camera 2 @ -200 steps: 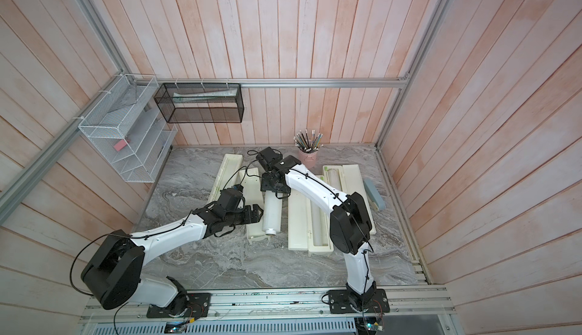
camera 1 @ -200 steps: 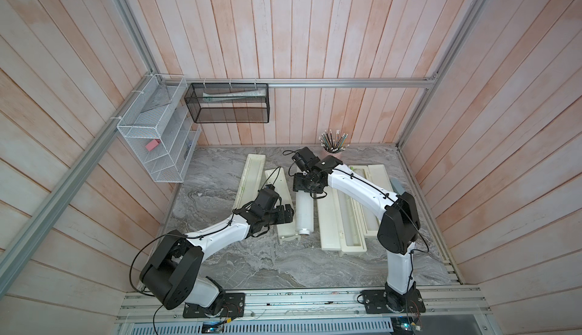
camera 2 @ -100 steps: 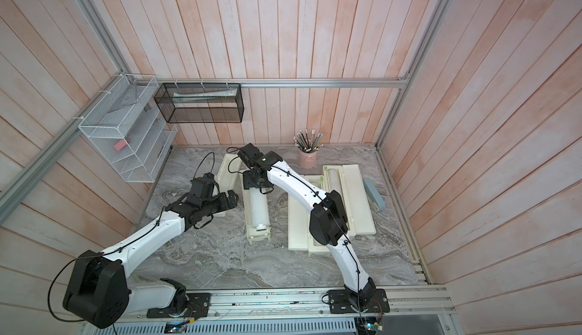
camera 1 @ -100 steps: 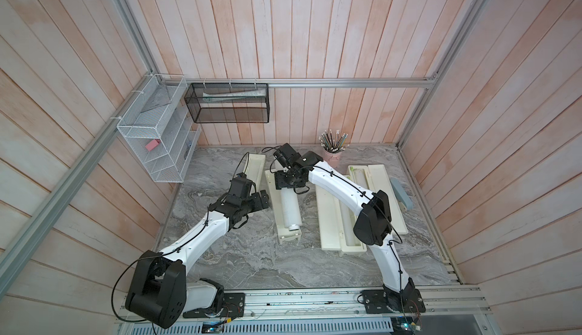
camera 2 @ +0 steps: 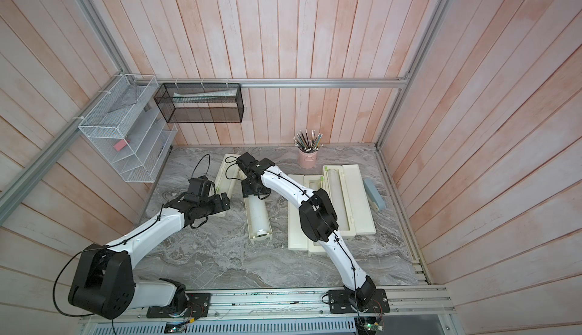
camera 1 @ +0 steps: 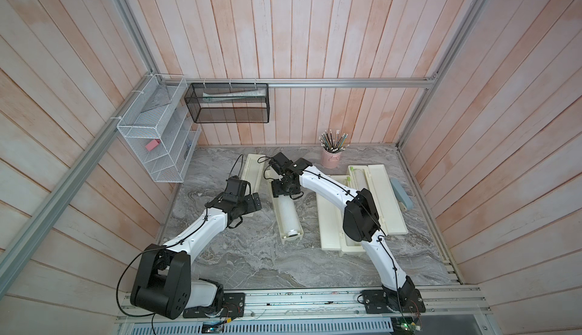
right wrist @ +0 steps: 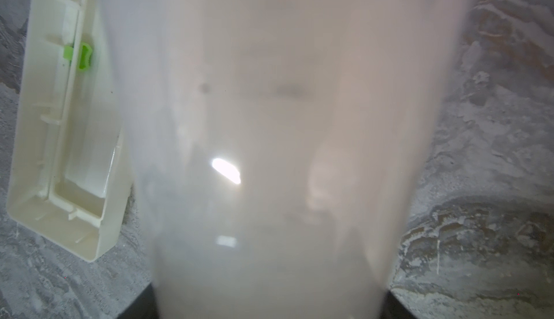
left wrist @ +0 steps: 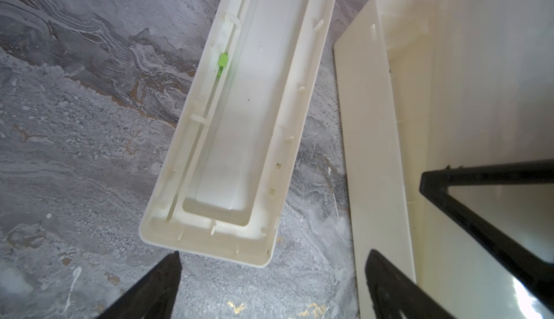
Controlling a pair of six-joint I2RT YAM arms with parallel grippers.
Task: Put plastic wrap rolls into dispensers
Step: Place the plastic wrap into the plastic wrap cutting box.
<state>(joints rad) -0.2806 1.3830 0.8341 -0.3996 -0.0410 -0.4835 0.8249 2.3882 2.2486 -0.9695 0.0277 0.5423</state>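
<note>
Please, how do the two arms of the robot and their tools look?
Both the left arm and the right arm have smooth white tapered links between bulky black joint housings. Thin black cables run along the white links. The left tool and right tool are black, with tapering fingers. No markings are legible.

Both top views: bright, even, diffuse light, sharp throughout, only faint soft shadows on the grey surface [camera 1: 252, 264]; wall planks [camera 1: 283, 34] splay outward towards the frame edges. Left wrist view: bright and mostly sharp, the dark fingers [left wrist: 150, 290] slightly soft. Right wrist view: plastic wrap roll [right wrist: 284, 122] fills the middle of the frame, wholly out of focus, carrying a small white glare spot
</note>
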